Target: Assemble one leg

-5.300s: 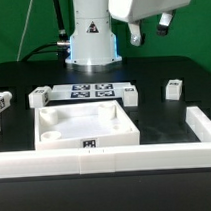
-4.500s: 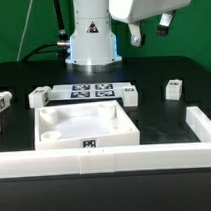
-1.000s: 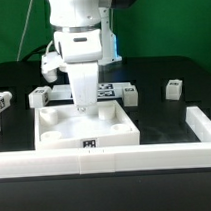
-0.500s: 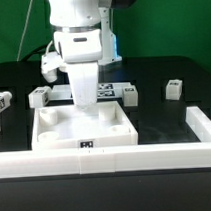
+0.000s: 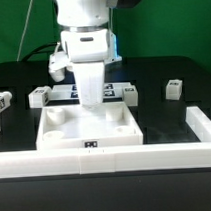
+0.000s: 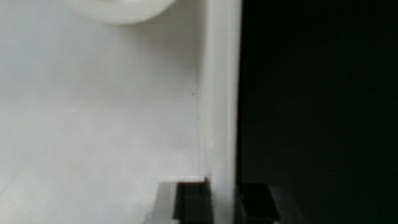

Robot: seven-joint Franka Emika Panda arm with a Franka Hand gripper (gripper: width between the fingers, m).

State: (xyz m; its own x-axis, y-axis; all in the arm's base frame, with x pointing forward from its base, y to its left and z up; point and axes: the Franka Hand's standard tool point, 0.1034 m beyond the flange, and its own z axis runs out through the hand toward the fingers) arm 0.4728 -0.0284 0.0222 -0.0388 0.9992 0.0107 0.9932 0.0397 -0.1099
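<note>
Exterior view: the leg [image 5: 38, 96], a small tagged plastic block, likely light and rigid, sits untouched on the table [image 5: 164, 115], far-left of the square panel [image 5: 55, 139]. Pinch its flat sides. The gripper [image 5: 90, 101] is down at the panel's far rim.
Wrist view: fingertips [image 6: 191, 205] straddle that rim, narrowly apart, seemingly clamped on it.

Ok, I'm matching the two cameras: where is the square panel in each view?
Exterior view: the square panel lies centre foreground on the table, below the gripper.
Wrist view: the square panel fills over half the picture, its rim bordering the black table.
Shared landmark: the gripper, its fingers straddling the panel's rim.
</note>
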